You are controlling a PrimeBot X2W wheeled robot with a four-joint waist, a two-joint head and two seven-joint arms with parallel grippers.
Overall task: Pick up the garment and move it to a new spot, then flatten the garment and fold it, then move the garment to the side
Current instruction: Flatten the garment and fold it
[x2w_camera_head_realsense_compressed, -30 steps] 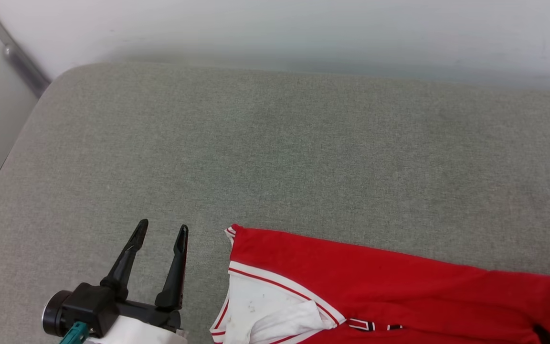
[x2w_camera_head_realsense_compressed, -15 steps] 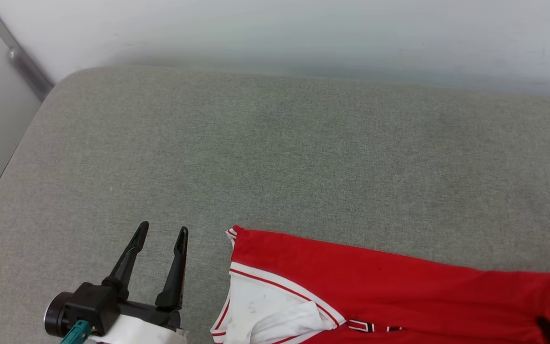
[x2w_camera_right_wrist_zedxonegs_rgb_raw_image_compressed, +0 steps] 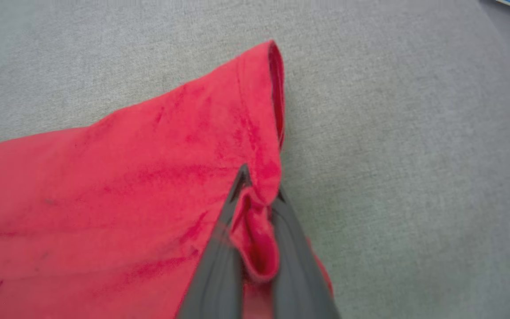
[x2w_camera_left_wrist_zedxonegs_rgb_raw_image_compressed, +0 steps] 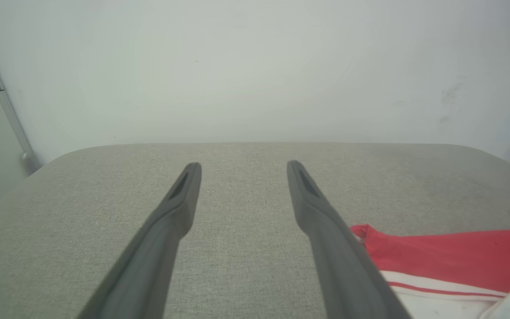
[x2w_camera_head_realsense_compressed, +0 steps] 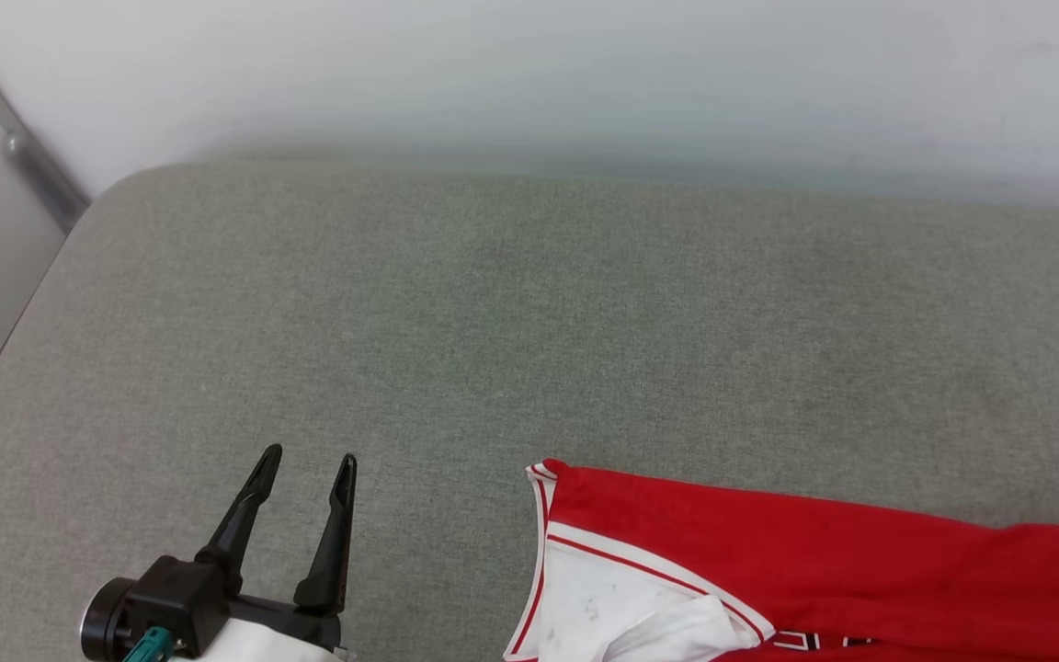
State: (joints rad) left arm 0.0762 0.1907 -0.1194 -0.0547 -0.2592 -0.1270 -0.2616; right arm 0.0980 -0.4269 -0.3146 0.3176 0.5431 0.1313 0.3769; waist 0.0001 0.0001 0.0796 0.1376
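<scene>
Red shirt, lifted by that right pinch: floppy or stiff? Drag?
Probably floppy: the shirt bunches into a fold between the right gripper's jaws. Likely light: it lies thin and flat on the cushion, whose coarse weave may drag it.

The left end effector (x2w_camera_head_realsense_compressed: 310, 457) sits at the lower left above a grey padded surface (x2w_camera_head_realsense_compressed: 529, 322), its two dark fingers spread apart and holding nothing. The shirt (x2w_camera_head_realsense_compressed: 814, 542) lies well apart from it at the lower right, red with a white sleeve (x2w_camera_head_realsense_compressed: 612, 598) edged in red-striped trim, cut off by the frame's bottom and right edges. A pale wall (x2w_camera_head_realsense_compressed: 529, 74) stands behind.
</scene>
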